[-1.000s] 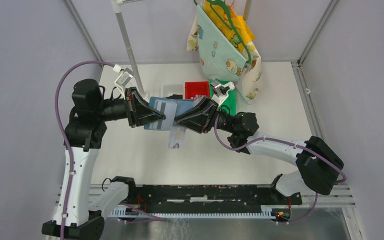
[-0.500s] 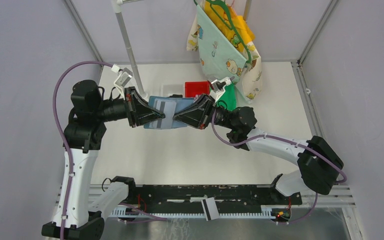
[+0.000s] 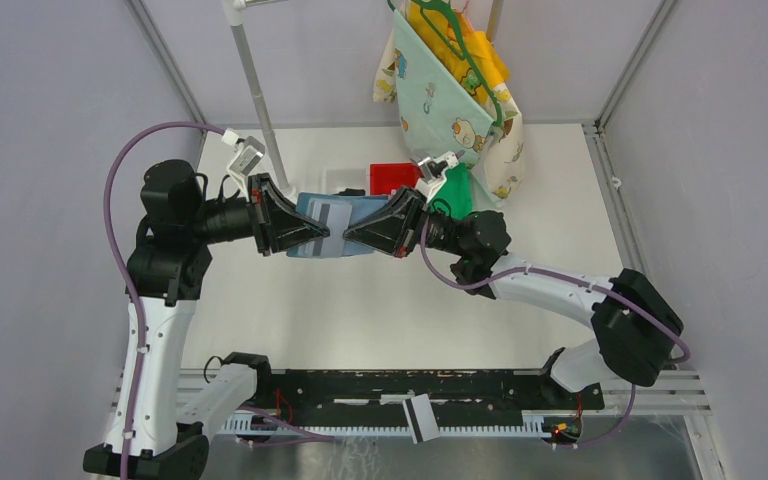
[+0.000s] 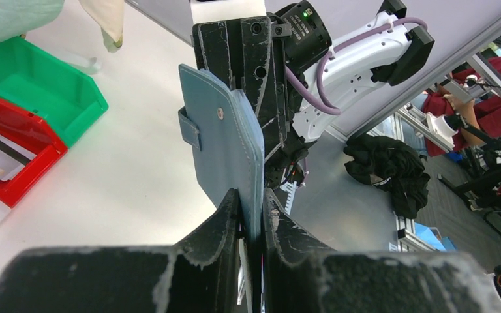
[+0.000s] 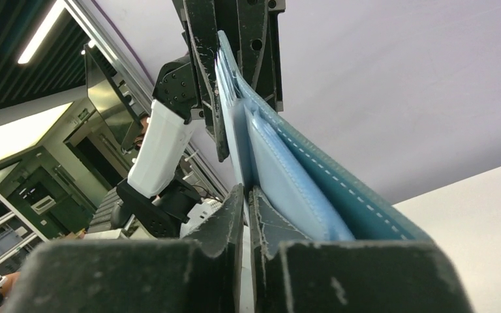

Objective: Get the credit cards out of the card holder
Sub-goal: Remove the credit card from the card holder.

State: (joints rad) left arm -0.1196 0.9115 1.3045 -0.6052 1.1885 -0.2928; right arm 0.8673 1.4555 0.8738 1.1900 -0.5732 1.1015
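Observation:
The teal-blue card holder (image 3: 355, 212) hangs in the air between my two grippers, above the middle of the table. My left gripper (image 3: 325, 237) is shut on its left end; the left wrist view shows the jaws (image 4: 251, 194) clamped on the holder's edge (image 4: 225, 143) below the snap tab. A pale card with a dark stripe (image 3: 331, 215) lies on the holder's upper face. My right gripper (image 3: 348, 238) is shut on a thin pale card (image 5: 235, 130) beside the lighter blue pockets (image 5: 300, 189). Another striped card (image 3: 420, 417) lies on the front rail.
A red bin (image 3: 393, 178) and a green bin (image 3: 457, 195) stand behind the grippers. A stand pole (image 3: 257, 90) rises at the back left. A printed cloth bag (image 3: 450, 90) hangs at the back right. The black rail (image 3: 360, 385) runs along the near edge.
A card that was falling below the holder one second ago now lies on the front rail. The right gripper has shifted slightly left along the holder. The left arm has barely moved.

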